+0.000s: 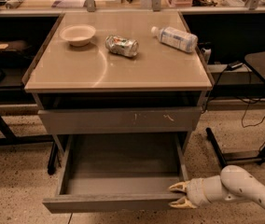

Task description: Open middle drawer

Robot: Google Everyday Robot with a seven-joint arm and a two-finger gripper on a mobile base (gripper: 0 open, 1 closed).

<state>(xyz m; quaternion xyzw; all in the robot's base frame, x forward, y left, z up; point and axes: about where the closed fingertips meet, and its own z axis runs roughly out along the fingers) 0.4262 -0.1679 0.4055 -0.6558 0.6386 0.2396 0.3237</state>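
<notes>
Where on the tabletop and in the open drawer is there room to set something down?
On the tabletop, the front half, nearer than bowl, can and bottle, is bare; the back is crowded. The middle drawer has a bare floor; the gripper sits at its front right corner.

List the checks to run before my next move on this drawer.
1. Middle drawer pulled out, grey inside showing: ok.
2. Gripper at the drawer's right front corner: ok.
3. Gripper's hold on the drawer front: cannot tell.
4. Scratched front above sits well behind the drawer's front: ok.
5. Bowl, can and bottle on the top, far from the arm: ok.
6. Room ahead of the drawer for more travel: cannot tell, as the view ends just past its front.
</notes>
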